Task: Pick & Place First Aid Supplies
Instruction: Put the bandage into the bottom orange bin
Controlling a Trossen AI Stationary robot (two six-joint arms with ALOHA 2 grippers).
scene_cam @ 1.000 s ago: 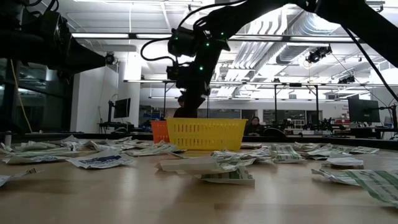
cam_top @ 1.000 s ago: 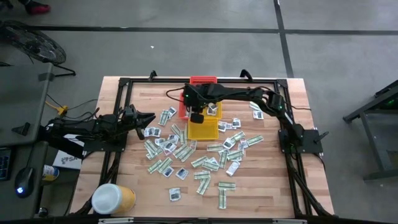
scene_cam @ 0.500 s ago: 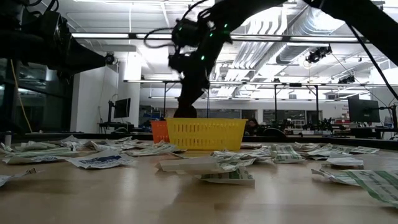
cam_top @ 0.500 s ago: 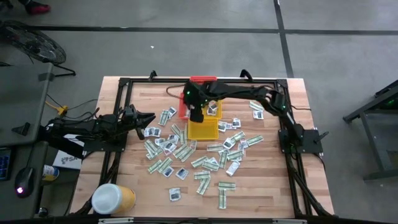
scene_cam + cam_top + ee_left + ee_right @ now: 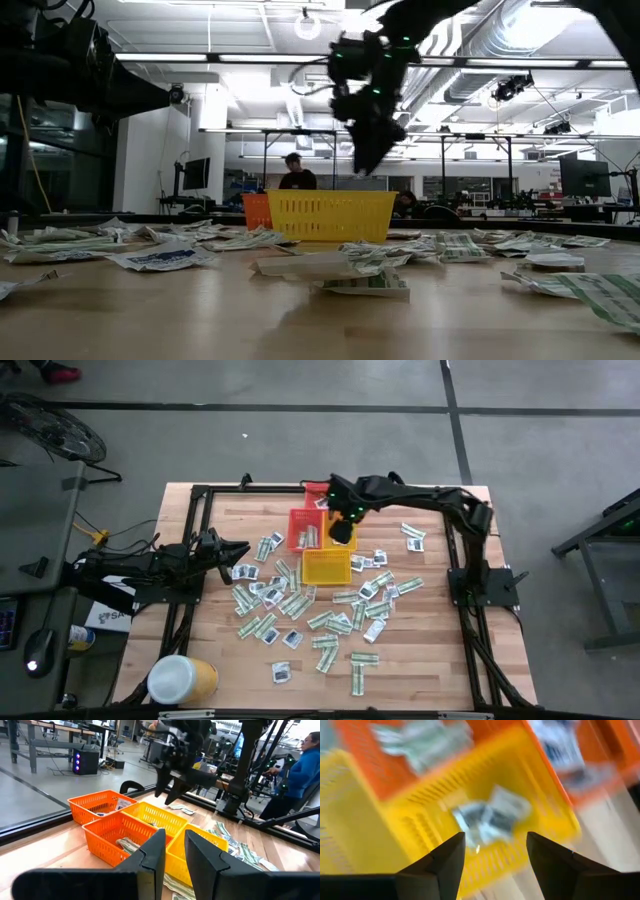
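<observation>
Yellow basket: the small yellow plastic basket (image 5: pixel 326 567) stands near the counter's middle toward the far edge, touching the orange plastic basket (image 5: pixel 306 530); packets lie inside it in the right wrist view.
Right tool: the right tool (image 5: pixel 341 530) hangs above the baskets, fingers spread apart with nothing between them.
Change: half a second ago this arm reached over the orange basket nearer the left side; now it has swung right and risen, so the orange basket shows fully from above.
Meaning: I judge a packet has been dropped and the arm is heading out for another.
Supplies: the green-and-white strip packets and white square packets (image 5: pixel 330 622) are scattered over the wooden counter (image 5: pixel 440 660), mostly between the baskets and the near edge, so most of the job is left.
Left tool: the left tool (image 5: pixel 238 550) waits at the left edge, fingers slightly parted, empty.
</observation>
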